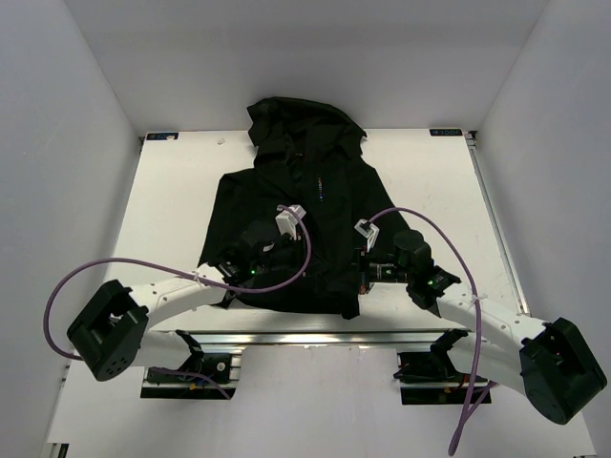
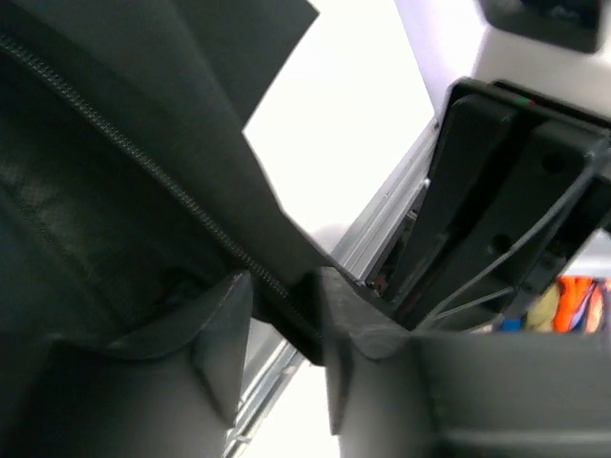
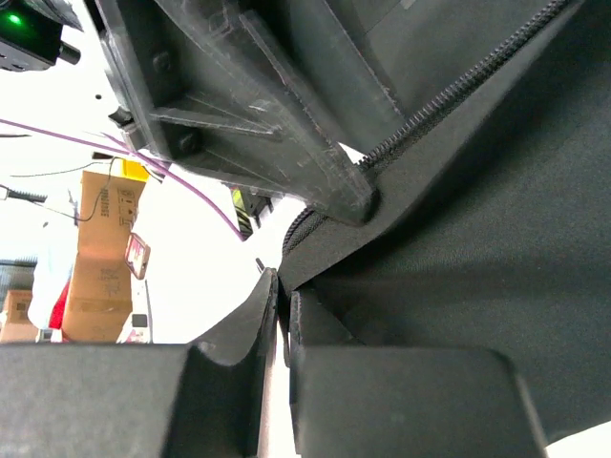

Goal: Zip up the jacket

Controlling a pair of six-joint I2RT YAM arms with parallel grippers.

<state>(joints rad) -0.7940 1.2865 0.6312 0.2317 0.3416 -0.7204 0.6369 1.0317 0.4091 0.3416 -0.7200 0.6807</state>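
The black hooded jacket point(image 1: 286, 186) lies flat on the white table point(image 1: 172, 219), hood at the far end. Both grippers are at its lower front. My left gripper point(image 1: 286, 256) point(image 2: 284, 305) is closing on the jacket's front edge, and the zipper teeth point(image 2: 143, 157) run down between its fingers point(image 2: 339, 315). My right gripper point(image 1: 365, 270) point(image 3: 284, 296) is shut on a thin fold of the jacket's hem point(image 3: 458, 248) beside the other zipper edge point(image 3: 449, 95). Each wrist view shows the other gripper close by. The zipper slider is hidden.
An aluminium rail point(image 1: 315, 336) point(image 2: 382, 215) runs along the table's near edge just below the hem. Purple cables point(image 1: 305, 250) loop over the jacket. White walls enclose the table on three sides. Cardboard boxes point(image 3: 105, 248) stand beyond the table.
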